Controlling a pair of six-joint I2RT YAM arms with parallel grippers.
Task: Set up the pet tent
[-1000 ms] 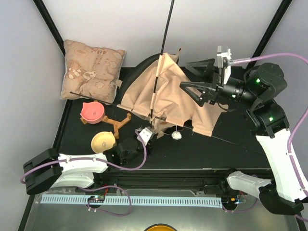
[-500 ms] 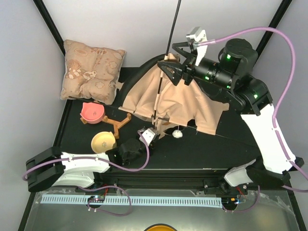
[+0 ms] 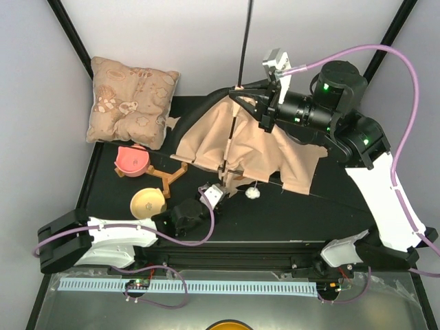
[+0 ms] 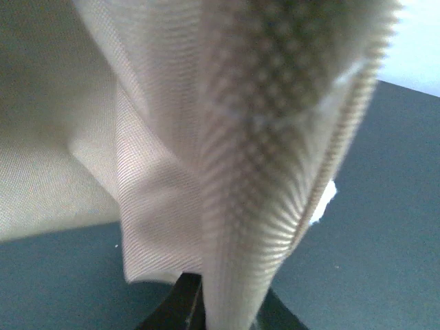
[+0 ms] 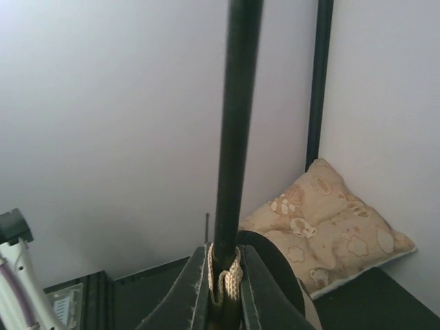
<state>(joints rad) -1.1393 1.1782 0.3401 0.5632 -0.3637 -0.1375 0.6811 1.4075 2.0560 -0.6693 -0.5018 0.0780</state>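
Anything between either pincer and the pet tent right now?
Nothing visible. The right pincer is shut on the black pole at the pet tent peak. The left pincer is shut on the tan fabric at the tent's near edge. The cushion, pink bowl and yellow bowl sit off to the left, apart from both.

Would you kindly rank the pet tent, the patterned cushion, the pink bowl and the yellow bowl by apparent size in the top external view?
1. pet tent
2. patterned cushion
3. pink bowl and yellow bowl: they look about alike, so I would not rank them.
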